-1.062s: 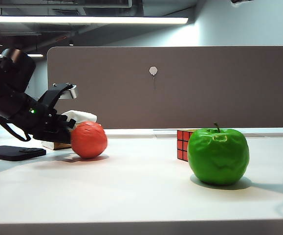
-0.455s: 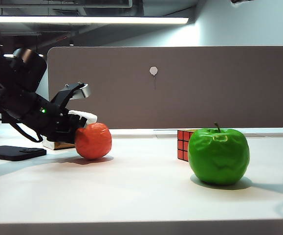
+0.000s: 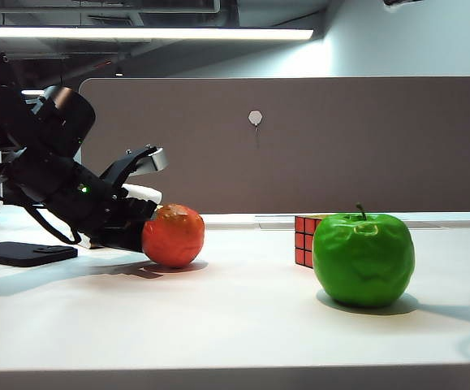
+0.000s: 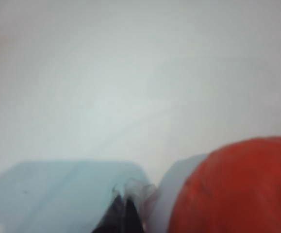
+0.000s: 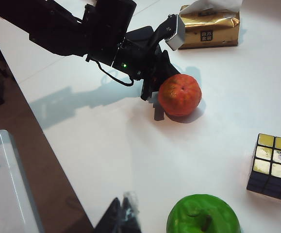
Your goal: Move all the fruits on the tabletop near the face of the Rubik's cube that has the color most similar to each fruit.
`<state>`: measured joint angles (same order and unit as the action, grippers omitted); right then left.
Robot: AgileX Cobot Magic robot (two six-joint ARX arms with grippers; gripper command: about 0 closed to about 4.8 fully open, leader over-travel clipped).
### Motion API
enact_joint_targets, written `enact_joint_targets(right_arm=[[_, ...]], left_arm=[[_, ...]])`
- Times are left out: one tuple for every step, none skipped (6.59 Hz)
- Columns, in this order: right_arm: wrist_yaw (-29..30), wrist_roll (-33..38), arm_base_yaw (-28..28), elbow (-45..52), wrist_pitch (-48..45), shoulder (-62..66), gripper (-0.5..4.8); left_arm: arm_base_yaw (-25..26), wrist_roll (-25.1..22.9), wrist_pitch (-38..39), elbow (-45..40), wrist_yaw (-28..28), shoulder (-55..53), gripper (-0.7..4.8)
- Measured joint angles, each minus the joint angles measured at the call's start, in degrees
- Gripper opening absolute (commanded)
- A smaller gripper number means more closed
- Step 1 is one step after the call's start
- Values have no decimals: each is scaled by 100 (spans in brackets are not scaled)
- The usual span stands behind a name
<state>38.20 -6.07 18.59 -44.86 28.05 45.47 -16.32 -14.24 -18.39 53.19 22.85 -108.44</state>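
On the far left of the exterior view a flat black slab [image 3: 23, 253] is lying on the tabletop [image 3: 235, 325], just behind and below the left arm, and the left gripper [image 3: 141, 207] is reaching low across the desk with its fingers spread around the back of the red-orange fruit [image 3: 174, 236]; one pale finger tip [image 5: 175, 32] is sticking up clear above the fruit while the other [image 5: 158, 112] is sitting at desk level just beside it, so the claw is bracketing the fruit rather than clamping it. In the left wrist view the red-orange fruit [image 4: 237, 187] is filling one corner, blurred, with white desk beyond. Behind that gripper a gold tissue box [image 5: 209, 27] with white tissue poking out is sitting near the back of the desk, partly hidden by the claw in the exterior view. Ahead of the left gripper, past a stretch of bare table, the Rubik's cube [image 3: 304, 240] is showing a red face toward the fruit; from the right wrist view the Rubik's cube [image 5: 273, 167] is showing yellow on top. The green apple [image 3: 363, 258] is standing just in front of the cube, overlapping its edge in the exterior view. The right gripper [image 5: 123, 216] is hanging well above the desk, near the green apple [image 5: 203, 214]; its fingertips are looking pressed close together, holding nothing.
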Motion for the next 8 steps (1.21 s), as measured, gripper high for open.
enact_joint_targets(right_arm=[[-116,-20,0,0,232,0,-1],[-114,-103,0,0,280,0,-1],[-116,-107,0,0,282,0,-1],[-116,-109,-2,0,280,0,-1],[-116,-111,-2,0,280,0,-1],[-116,-111,-2,0,280,0,-1],[-116,-111,-4,0,284,0,-1],[-114,-111,-4,0,361,0,-1]], left_arm=[[-13,4,149,2,11,11,-5],[-144,15,155,2,15,11,-5],[-184,15,164,2,24,11,-5],[-337,20,192,7,26,11,-5],[-409,20,195,7,24,13,-5],[-503,20,197,7,20,13,-5],[-933,94,214,7,13,11,-5],[-1019,382,192,7,20,11,-5]])
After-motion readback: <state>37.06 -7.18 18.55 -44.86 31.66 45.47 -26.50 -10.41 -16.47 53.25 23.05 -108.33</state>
